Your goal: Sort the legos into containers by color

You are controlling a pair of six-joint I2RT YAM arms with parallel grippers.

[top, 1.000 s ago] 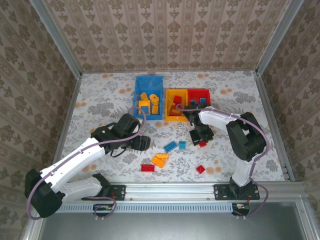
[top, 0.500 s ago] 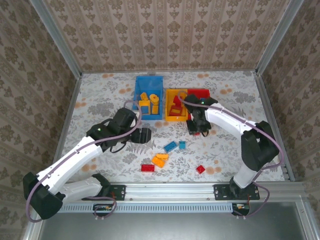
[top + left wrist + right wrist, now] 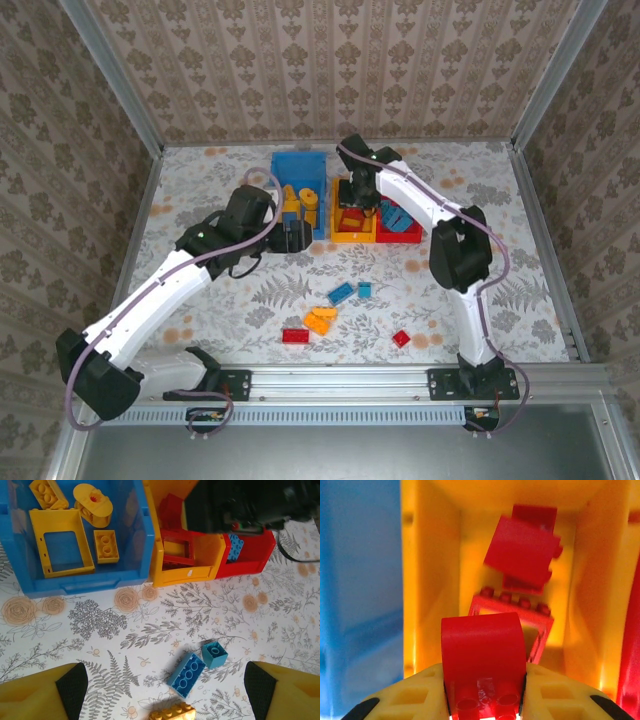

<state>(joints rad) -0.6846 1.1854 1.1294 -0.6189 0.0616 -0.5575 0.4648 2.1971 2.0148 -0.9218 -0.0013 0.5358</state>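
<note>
Patterned wallpaper walls (image 3: 340,70) close in a floral worktop (image 3: 200,200) in the top view. At the upper middle of that frame three bins stand side by side, touching: the blue bin (image 3: 295,165) on the left, the yellow bin (image 3: 350,238) in the middle and the red bin (image 3: 400,237) on the right.

The right tool (image 3: 484,695) hangs over the yellow bin, clamped on a red brick (image 3: 482,642). Below it, on the bin's floor, lie a red open frame (image 3: 512,612) and a red block (image 3: 522,550).

The left tool (image 3: 165,682) hovers over the worktop just in front of the blue bin, its fingers (image 3: 35,697) wide apart at the lower corners of the left wrist view and holding nothing. The blue bin holds yellow pieces: a yellow open frame (image 3: 60,542), a round yellow piece (image 3: 92,505) and a small yellow brick (image 3: 106,546). A studded blue brick (image 3: 235,545) lies in the red bin.

Loose on the worktop, at the lower middle of the top view, are a long blue brick (image 3: 342,293) with a small blue brick (image 3: 365,289) just beside it, an orange brick (image 3: 320,320), a flat red brick (image 3: 295,336) and a small red brick (image 3: 401,339)
</note>
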